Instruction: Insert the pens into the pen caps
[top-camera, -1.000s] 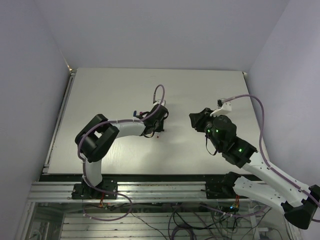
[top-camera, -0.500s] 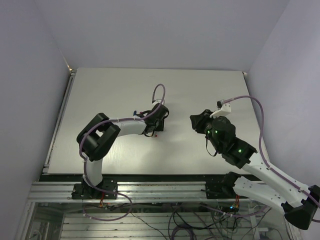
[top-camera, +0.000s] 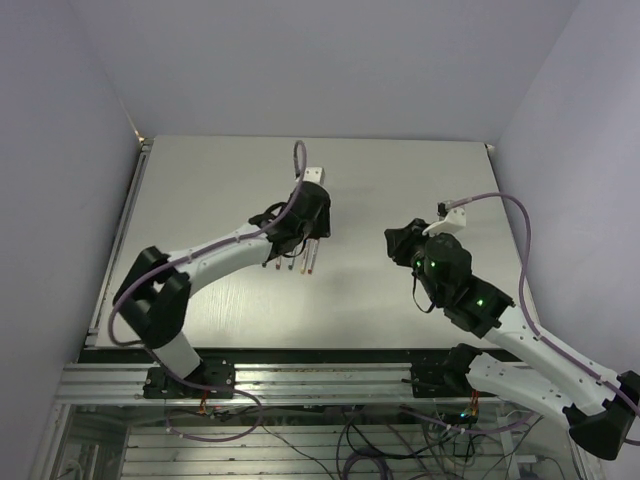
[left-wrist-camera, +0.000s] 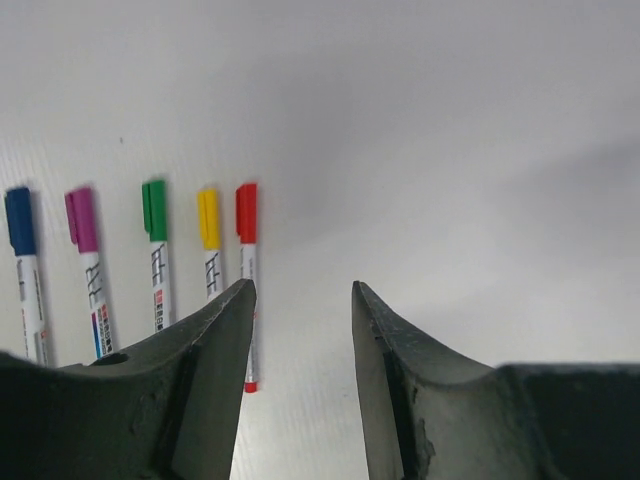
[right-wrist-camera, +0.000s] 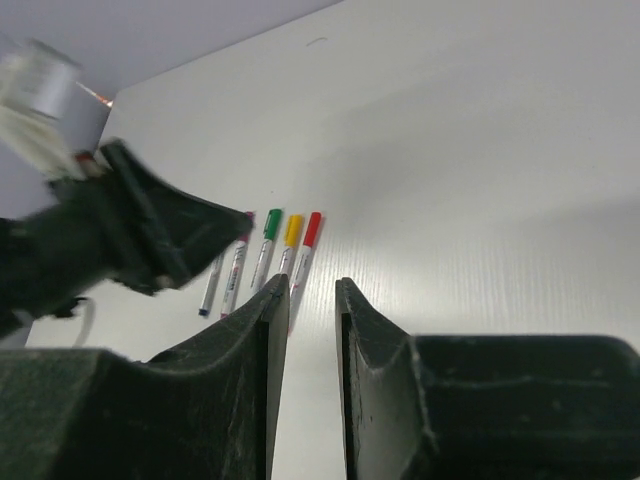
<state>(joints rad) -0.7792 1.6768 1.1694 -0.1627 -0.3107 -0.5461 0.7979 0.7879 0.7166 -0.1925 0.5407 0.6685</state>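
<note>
Caps (left-wrist-camera: 208, 218) top five pens (left-wrist-camera: 158, 285) at ten o'clock from our left wrist; overhead we lose the colours. Left gripper (left-wrist-camera: 303, 290) gapes empty; right gripper (right-wrist-camera: 311, 285) barely parted, empty.

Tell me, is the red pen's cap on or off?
On. The red cap sits snug on the end of its white pen, lying flat.

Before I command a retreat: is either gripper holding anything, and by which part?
Nothing is held. The left gripper and right gripper are open and empty; the five pens lie capped on the table.
</note>
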